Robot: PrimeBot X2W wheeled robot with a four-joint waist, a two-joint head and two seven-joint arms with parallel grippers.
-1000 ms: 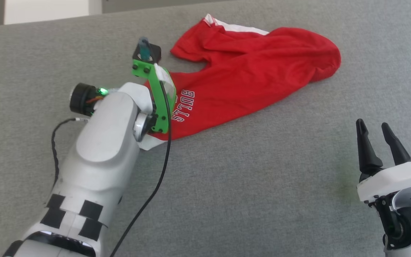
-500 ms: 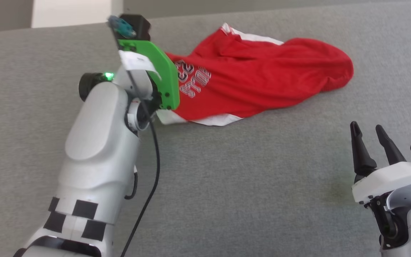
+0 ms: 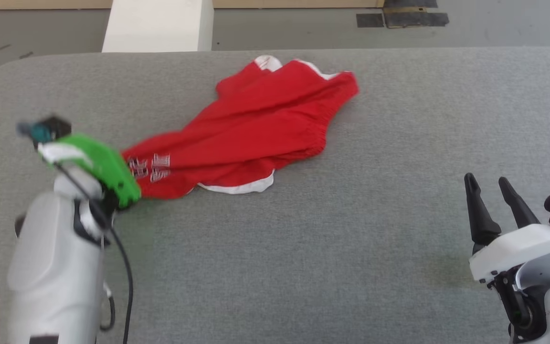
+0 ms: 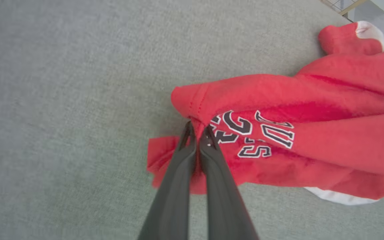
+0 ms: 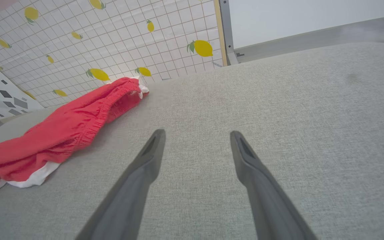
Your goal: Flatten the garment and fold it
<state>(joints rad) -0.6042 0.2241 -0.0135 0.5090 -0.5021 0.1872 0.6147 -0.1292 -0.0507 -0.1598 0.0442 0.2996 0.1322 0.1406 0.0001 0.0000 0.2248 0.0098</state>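
The garment [image 3: 251, 134] is a pair of bright red shorts with white trim, stretched in a long bunch across the grey table [image 3: 303, 248]. Its printed leg end [image 4: 245, 133] is pinched between the two dark fingers of my left gripper [image 4: 197, 130], which is shut on the cloth. In the head view the left wrist with its green bracket [image 3: 105, 167] hides the fingers at the garment's left end. The elastic waistband [image 5: 105, 106] faces my right gripper [image 5: 195, 136]. That right gripper [image 3: 490, 184] stands open at the lower right, well apart from the garment, nothing between its fingers.
A black cable [image 3: 124, 267] hangs along my left forearm. Beyond the table's far edge stands a white block [image 3: 158, 26] on a grey floor. A lemon-patterned tiled wall [image 5: 112, 40] rises behind the table in the right wrist view.
The left gripper shut on the printed leg end and pulled it left and toward me, dragging the garment out long. The head camera also shifted. The right gripper stayed open in place.
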